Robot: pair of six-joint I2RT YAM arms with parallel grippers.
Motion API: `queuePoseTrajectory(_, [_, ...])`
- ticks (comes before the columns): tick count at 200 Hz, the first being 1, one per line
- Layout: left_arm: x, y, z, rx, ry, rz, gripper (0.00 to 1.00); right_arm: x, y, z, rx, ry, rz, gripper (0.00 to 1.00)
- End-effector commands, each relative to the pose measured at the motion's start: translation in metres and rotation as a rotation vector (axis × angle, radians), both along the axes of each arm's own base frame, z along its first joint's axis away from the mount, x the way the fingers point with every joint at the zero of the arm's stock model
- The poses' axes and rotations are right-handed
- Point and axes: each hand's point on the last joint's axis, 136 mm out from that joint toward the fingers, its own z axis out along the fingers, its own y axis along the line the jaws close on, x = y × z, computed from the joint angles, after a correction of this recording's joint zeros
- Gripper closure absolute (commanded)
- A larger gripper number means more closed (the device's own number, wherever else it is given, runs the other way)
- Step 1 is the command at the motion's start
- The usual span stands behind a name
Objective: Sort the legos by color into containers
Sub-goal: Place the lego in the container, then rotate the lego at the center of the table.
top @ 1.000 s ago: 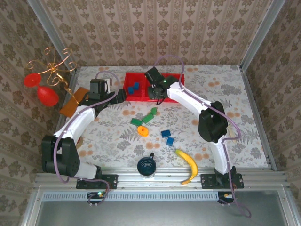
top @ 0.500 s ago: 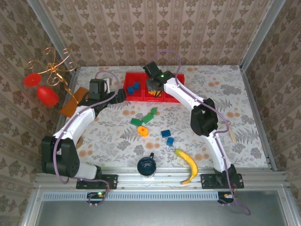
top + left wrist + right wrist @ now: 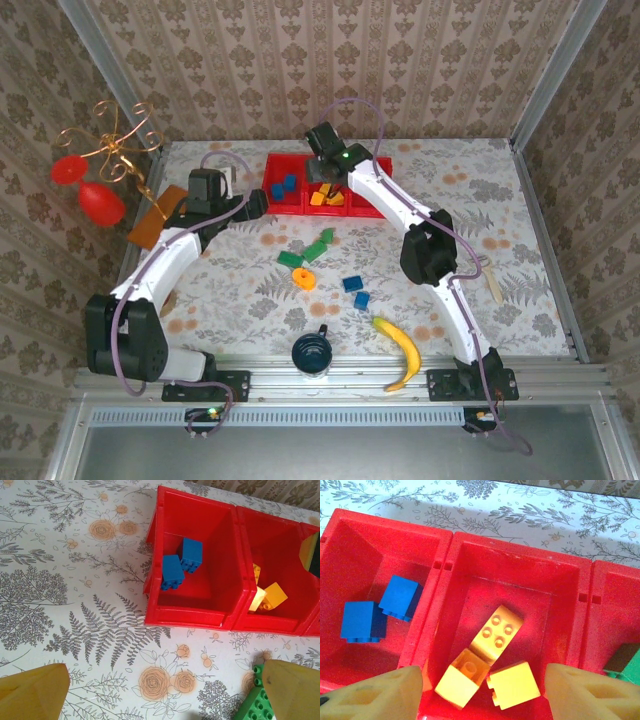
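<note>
Flowered table point(image 3: 520, 230); right gripper point(image 3: 480, 680) spread and empty above yellow bricks point(image 3: 497, 632) in the red tray point(image 3: 447, 555), middle compartment; the drop-off looks finished. Next, likely: fetch loose green bricks point(image 3: 316, 249); left gripper point(image 3: 165, 680) gapes wide.

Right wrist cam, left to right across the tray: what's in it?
Red tray, left to right: blue brick → second blue brick → cluster of three orange-yellow bricks in the middle compartment → green brick at the right frame edge.

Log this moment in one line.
right hand open over middle compartment of tray | three yellow bricks inside | left hand open, empty | loose bricks on table
</note>
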Motion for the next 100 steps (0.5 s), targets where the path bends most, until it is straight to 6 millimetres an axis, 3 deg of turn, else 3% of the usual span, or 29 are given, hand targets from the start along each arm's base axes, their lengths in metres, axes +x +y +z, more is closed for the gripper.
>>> queuePoseTrajectory(1, [-0.004,0.004,0.007,-0.025,-0.013,0.022,0.0,-0.01,-0.014,0.034,-0.004,-0.024,-0.023,0.32])
queuePoseTrajectory(43, [-0.017,-0.001,0.0,-0.028,0.016,-0.003,0.0,-0.031,-0.025,0.049,0.02,-0.013,-0.063,0.25])
queuePoseTrajectory(100, [-0.056,-0.024,-0.026,-0.007,0.097,-0.085,0.0,-0.066,-0.047,0.051,0.044,0.02,-0.124,0.09])
